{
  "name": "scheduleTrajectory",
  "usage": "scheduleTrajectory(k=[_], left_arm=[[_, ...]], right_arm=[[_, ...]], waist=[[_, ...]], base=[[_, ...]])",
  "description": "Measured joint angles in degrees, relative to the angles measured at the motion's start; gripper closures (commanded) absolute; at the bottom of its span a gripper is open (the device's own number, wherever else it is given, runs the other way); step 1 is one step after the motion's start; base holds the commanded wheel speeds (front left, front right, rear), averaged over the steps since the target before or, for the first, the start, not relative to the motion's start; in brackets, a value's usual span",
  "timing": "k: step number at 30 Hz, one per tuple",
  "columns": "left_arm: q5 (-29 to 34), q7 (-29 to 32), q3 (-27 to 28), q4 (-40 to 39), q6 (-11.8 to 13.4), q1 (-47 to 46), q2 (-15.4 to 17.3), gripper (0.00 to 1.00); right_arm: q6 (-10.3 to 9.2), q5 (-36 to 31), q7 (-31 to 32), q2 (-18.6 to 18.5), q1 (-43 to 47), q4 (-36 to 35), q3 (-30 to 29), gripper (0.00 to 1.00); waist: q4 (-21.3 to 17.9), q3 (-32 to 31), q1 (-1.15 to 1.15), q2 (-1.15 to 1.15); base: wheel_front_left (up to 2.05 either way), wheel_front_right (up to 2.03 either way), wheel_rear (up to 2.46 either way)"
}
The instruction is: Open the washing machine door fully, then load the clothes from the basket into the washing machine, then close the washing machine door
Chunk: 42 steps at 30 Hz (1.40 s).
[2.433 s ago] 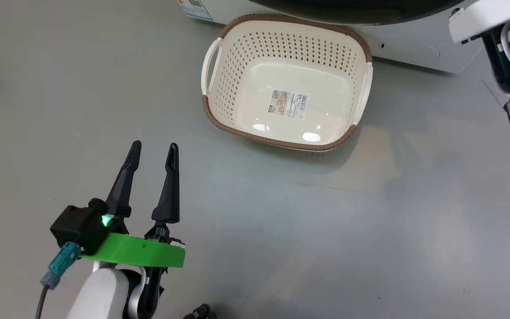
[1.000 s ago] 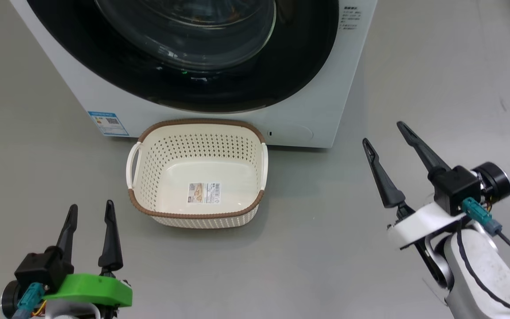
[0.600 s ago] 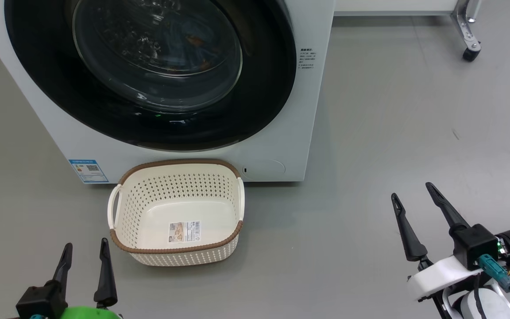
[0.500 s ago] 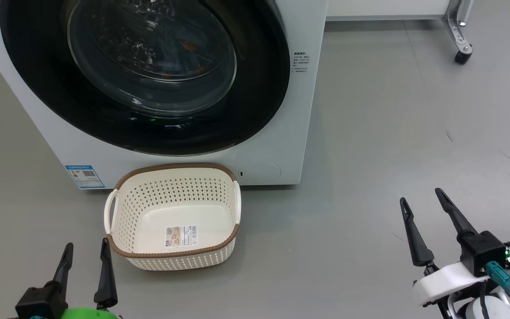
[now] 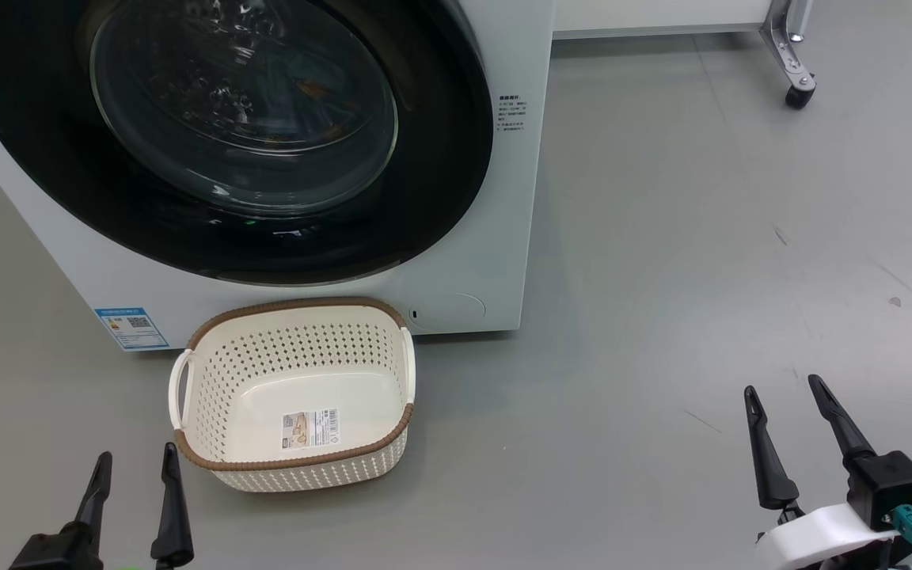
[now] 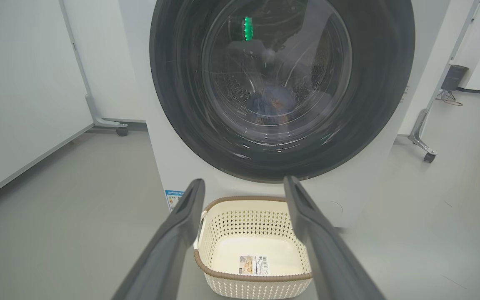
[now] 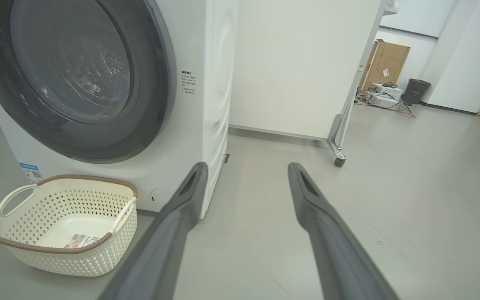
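Well, the washing machine door (image 5: 242, 134) is shut with the blue clothes (image 6: 271, 104) behind its glass, so the job looks done. The basket (image 5: 290, 463) sits empty on the floor (image 5: 662, 277) just in front. The left claw (image 5: 137, 451) and right claw (image 5: 782, 384) hang low, wide open, holding nothing. A wheeled stand (image 5: 792, 71) is far off.

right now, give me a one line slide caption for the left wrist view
Open left pincer frames the empty basket before the closed washing machine door, clothes visible behind its glass.
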Motion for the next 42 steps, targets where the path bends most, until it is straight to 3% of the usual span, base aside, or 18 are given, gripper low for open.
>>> scheduleTrajectory(k=[10, 11, 23, 42], left_arm=[[-0.03, 0.00, 2.66, -0.53, 0.02, 0.13, -0.09, 0.00], [-0.03, 0.00, 3.04, -0.54, 0.05, 0.17, -0.10, 1.00], [-2.29, 1.51, 3.37, 4.17, -0.02, 0.20, -1.72, 1.00], [-18.36, 7.00, 4.03, 6.82, -0.05, -3.13, -1.71, 1.00]], right_arm=[[0.09, -0.08, 0.00, 0.22, 0.22, -0.75, -1.49, 0.00], [0.10, -0.09, 0.00, 0.25, 0.25, -0.87, -1.58, 1.00], [0.24, 2.37, 0.00, 2.23, 2.14, 2.46, -0.81, 1.00], [1.27, 21.42, 3.03, 3.76, 1.85, 1.86, -2.82, 1.00]], waist=[[-0.17, 0.04, 0.00, 0.00], [-0.16, 0.02, 0.00, 0.00], [-0.30, -0.05, 0.00, 0.00], [-0.50, -0.17, 0.00, 0.00]], base=[[0.00, 0.00, 0.00], [0.00, 0.00, 0.00], [0.00, 0.00, 0.00], [0.00, 0.00, 0.00]])
